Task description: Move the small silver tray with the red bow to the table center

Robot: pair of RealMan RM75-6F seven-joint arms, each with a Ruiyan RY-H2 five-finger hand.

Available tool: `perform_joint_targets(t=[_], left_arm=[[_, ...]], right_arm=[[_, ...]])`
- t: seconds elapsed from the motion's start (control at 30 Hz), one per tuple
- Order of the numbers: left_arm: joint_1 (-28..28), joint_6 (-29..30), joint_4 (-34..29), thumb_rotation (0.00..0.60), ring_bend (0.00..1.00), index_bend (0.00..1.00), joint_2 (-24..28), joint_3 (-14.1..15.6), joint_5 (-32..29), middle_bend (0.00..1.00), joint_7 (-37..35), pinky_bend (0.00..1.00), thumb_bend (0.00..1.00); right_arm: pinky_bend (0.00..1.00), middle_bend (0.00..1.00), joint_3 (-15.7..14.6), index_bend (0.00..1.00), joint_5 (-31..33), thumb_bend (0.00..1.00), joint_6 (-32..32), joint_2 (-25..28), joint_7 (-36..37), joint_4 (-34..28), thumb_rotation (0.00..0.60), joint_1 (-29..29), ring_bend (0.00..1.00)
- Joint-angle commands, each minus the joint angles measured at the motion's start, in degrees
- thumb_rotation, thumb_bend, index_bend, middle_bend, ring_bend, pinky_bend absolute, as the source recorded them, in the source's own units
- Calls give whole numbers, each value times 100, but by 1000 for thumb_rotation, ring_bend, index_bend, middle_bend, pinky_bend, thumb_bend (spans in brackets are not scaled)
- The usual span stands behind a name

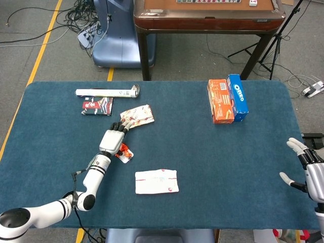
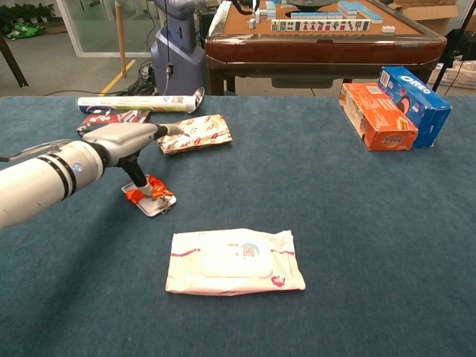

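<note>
The small silver tray [image 1: 125, 154] [image 2: 154, 201] with the red bow lies flat on the blue table, left of the middle. My left hand [image 1: 114, 139] [image 2: 126, 141] hovers over it with its fingers stretched out forward, and its thumb reaches down and presses on the tray. Nothing is clasped in that hand. My right hand [image 1: 308, 171] shows only in the head view, at the table's right edge, fingers spread and holding nothing.
A white wipes pack [image 1: 156, 181] [image 2: 235, 260] lies just in front of the tray. A red-patterned snack packet [image 1: 137, 116] [image 2: 195, 133] is close beyond the left fingertips. A white tube [image 1: 106, 92], a dark packet [image 1: 97, 106], an orange box [image 1: 219, 100] and an Oreo box [image 1: 237, 96] stand further back.
</note>
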Motion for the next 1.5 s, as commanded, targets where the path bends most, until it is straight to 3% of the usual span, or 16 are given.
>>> perform_joint_targets(t=[0.03, 1.1, 1.5], left_arm=[[-87, -44, 50, 600, 0, 0, -81, -38, -24, 0, -15, 52, 0], [-847, -105, 600, 600, 0, 0, -832, -154, -47, 0, 173, 52, 0], [-1136, -123, 862, 600, 0, 0, -1094, -321, -45, 0, 173, 53, 0]], right_arm=[[506, 193, 2, 192, 7, 110, 1, 7, 16, -1, 600, -5, 201], [506, 193, 41, 204, 50, 110, 119, 115, 364, 36, 600, -98, 201], [506, 193, 91, 204, 98, 110, 218, 153, 556, 74, 600, -159, 201]])
